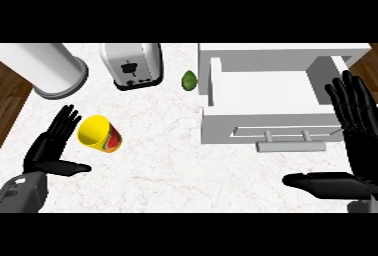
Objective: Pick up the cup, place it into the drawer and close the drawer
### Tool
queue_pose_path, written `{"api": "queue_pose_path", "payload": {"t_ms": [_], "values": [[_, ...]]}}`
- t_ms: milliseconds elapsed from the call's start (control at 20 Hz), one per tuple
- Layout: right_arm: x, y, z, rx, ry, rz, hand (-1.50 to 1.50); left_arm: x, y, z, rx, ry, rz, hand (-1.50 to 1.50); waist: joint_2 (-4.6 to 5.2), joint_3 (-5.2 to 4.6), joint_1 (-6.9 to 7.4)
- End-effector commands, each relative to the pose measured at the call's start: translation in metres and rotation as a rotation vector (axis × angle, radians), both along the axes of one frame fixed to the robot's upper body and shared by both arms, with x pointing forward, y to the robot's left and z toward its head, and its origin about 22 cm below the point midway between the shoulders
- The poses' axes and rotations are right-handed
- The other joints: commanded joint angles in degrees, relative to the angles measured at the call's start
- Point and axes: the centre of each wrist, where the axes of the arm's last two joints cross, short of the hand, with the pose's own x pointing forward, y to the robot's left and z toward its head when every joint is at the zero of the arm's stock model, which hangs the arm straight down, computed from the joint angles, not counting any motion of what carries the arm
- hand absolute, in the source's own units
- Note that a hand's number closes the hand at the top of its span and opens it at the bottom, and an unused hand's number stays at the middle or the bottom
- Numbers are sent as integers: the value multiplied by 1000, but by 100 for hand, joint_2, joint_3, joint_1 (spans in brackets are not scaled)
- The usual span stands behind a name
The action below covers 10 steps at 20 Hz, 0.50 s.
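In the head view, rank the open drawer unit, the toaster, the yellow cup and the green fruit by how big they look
1. Open drawer unit, by far the largest.
2. Toaster.
3. Yellow cup, clearly smaller than the toaster.
4. Green fruit, the smallest.

A kitchen; a toaster (133, 66) stands on the marble counter (170, 165); wood floor (11, 95) beside.

White marble-look counter (170, 165) w/ dark wood floor showing at left & top-right edges. Silver toaster (132, 66) at top centre, black lever end facing front. Big white cylinder (46, 67) top left, just left of toaster. Small green fruit (190, 80) just right of toaster.
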Motion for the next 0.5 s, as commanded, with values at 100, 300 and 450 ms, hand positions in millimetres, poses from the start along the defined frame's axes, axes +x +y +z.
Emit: {"api": "queue_pose_path", "payload": {"t_ms": [100, 300, 450], "values": [[-4, 20, 6, -3, -3, 4, -150, -7, 10, -14, -49, -44, 8, -150, 21, -11, -48], [-9, 10, -5, 14, -10, 26, -150, -15, 8, -22, -50, -75, 10, -150, 40, -16, -85], [-4, 8, -9, -14, 0, 30, -150, -6, -3, -23, -47, -69, 1, -150, 58, -21, -113]]}}
